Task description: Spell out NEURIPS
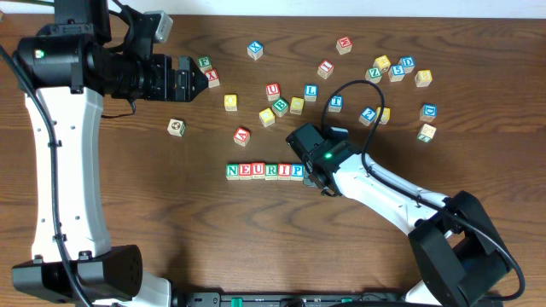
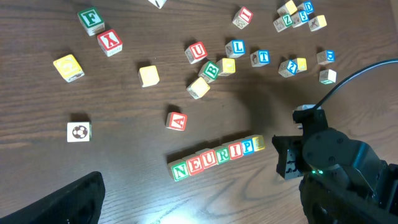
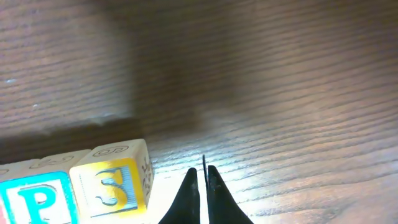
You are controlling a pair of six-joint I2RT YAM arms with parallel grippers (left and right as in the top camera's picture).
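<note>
Looking at the row of small wooden alphabet cubes (image 1: pixel 264 171) spelling NEURIPS, you find your right gripper (image 3: pixel 203 171) pressed together just beside the row's last block, the yellow-faced wooden S cube (image 3: pixel 112 186). Your left gripper (image 1: pixel 192 81) hangs spread wide, well apart from that row, beyond its N end.

Soft, even light falls on the desk (image 1: pixel 171 213) from above, leaving faint shadows. The right wrist view is fairly sharp, with a dark shadow upper left and pale glare beside the right gripper (image 3: pixel 201 171).
</note>
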